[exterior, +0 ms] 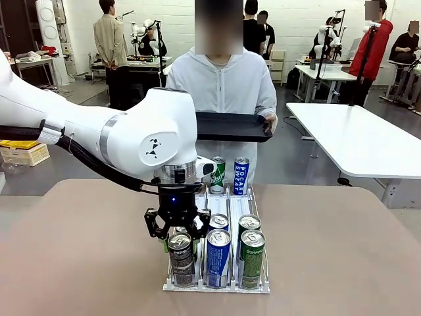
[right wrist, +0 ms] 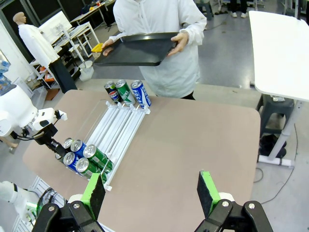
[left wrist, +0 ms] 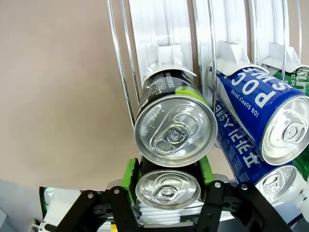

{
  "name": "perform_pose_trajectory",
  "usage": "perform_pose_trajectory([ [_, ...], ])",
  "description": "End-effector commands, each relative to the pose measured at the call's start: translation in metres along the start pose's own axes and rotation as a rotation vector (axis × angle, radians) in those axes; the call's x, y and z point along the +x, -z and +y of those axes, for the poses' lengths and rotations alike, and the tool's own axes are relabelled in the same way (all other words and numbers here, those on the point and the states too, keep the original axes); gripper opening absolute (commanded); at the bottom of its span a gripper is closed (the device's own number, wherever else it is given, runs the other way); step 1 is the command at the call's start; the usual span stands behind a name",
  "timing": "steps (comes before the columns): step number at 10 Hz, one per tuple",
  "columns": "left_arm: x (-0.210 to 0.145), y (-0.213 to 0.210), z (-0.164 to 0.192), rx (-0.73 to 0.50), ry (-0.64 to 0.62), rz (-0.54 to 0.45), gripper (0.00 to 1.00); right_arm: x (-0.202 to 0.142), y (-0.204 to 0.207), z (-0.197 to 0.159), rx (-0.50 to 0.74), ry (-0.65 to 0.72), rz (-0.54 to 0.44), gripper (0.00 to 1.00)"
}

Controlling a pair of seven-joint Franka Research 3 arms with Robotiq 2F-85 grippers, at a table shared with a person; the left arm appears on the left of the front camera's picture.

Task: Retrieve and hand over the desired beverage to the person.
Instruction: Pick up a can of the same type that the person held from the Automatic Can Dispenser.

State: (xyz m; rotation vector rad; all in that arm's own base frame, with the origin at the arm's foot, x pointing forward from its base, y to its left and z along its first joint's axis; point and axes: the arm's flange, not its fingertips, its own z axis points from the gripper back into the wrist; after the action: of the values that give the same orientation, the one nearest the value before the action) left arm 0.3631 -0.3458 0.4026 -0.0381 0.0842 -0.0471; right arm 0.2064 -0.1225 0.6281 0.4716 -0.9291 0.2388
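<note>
The left pincer (exterior: 179, 241) pinches the front dark can (left wrist: 168, 189) at the 6 o'clock end of the rack (exterior: 217, 288), probably to lift it out. At 12 o'clock the person (exterior: 223, 79) holds a tray (exterior: 230, 126), seemingly to receive it. The right pincer (right wrist: 150, 188) hangs spread.

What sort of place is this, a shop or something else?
Probably a robotics lab, not a shop: the left gripper of a white robot arm grips a black can in a rack of drinks, a person holds a black tray, and white worktables stand behind.

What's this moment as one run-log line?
left end effector: shut on front left-lane can | right end effector: open, empty | person: holding black tray
</note>
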Motion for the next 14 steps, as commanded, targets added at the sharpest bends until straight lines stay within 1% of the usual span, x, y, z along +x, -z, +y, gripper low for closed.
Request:
perform_pose_trajectory([
  [1, -0.001, 0.001, 0.004, 0.003, -0.011, 0.02, 0.06, -0.001, 0.002, -0.001, 0.002, 0.002, -0.001, 1.0],
  [2, -0.001, 0.0, 0.004, 0.004, -0.009, 0.02, 0.0, -0.001, 0.002, -0.001, 0.002, 0.002, -0.001, 1.0],
  [4, -0.003, -0.003, 0.004, 0.003, 0.003, 0.013, 0.0, -0.001, 0.002, -0.001, 0.002, 0.002, -0.001, 1.0],
  [5, -0.01, -0.012, 0.0, 0.012, 0.024, -0.003, 0.0, -0.001, 0.002, -0.001, 0.002, 0.002, -0.001, 1.0],
  [6, -0.02, -0.033, -0.007, 0.005, 0.059, -0.018, 0.0, -0.001, 0.002, -0.001, 0.002, 0.002, -0.001, 1.0],
  [7, -0.032, -0.063, -0.015, -0.001, 0.073, -0.053, 0.0, -0.001, 0.002, -0.001, 0.002, 0.002, -0.001, 1.0],
  [8, -0.04, -0.097, -0.023, 0.09, 0.054, -0.05, 0.0, -0.001, 0.002, -0.001, 0.002, 0.002, -0.001, 1.0],
  [9, -0.045, -0.143, -0.032, 0.082, 0.014, -0.082, 0.0, -0.001, 0.002, -0.001, 0.002, 0.002, -0.001, 1.0],
  [10, -0.046, -0.178, -0.039, 0.08, -0.006, -0.093, 0.0, -0.001, 0.002, -0.001, 0.002, 0.002, -0.001, 1.0],
  [13, -0.044, -0.263, -0.05, 0.106, -0.081, -0.182, 0.0, -0.001, 0.002, -0.001, 0.002, 0.002, -0.001, 1.0],
  [14, -0.036, -0.289, -0.047, 0.077, -0.103, -0.213, 0.0, -0.001, 0.002, -0.001, 0.002, 0.002, -0.001, 1.0],
])
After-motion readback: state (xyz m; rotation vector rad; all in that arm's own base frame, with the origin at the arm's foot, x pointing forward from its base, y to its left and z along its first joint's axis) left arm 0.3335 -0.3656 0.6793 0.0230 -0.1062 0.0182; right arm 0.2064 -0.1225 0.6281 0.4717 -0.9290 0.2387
